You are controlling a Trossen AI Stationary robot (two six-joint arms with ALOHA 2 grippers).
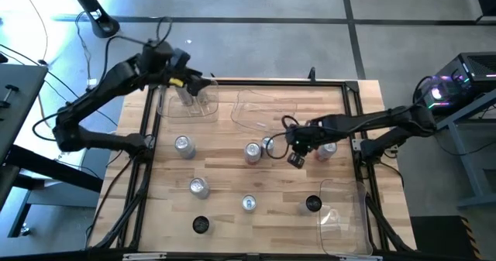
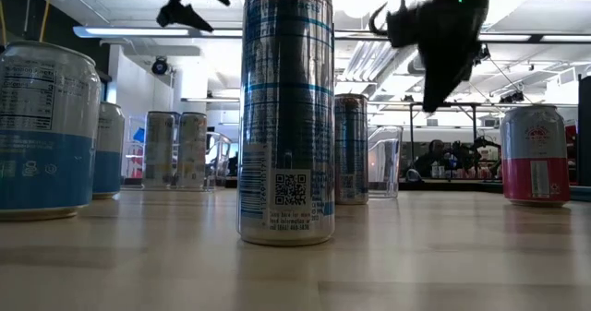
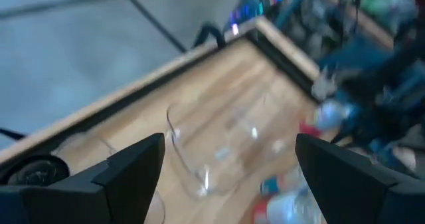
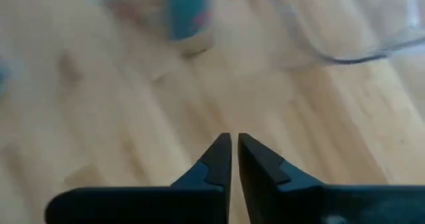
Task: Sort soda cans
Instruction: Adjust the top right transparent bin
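Several soda cans stand upright on the wooden table: silver ones [image 1: 183, 145] [image 1: 252, 152] [image 1: 199, 186] [image 1: 249, 204], a silver and red one [image 1: 327, 149], and black-topped ones [image 1: 312, 204] [image 1: 201, 224]. One more can [image 1: 184, 94] stands inside the far-left clear bin [image 1: 203, 106]. My left gripper [image 1: 195, 81] [image 3: 229, 164] is open and empty above that bin. My right gripper [image 1: 297, 157] [image 4: 234, 151] is shut and empty. It hangs above the table between the middle cans and the red can [image 2: 534, 154].
Two more clear bins sit on the table, one at the far middle [image 1: 267, 110] and one at the near right corner [image 1: 345, 214]. A black frame [image 1: 141, 176] borders the table. Bare wood lies in front of my right gripper [image 1: 279, 180].
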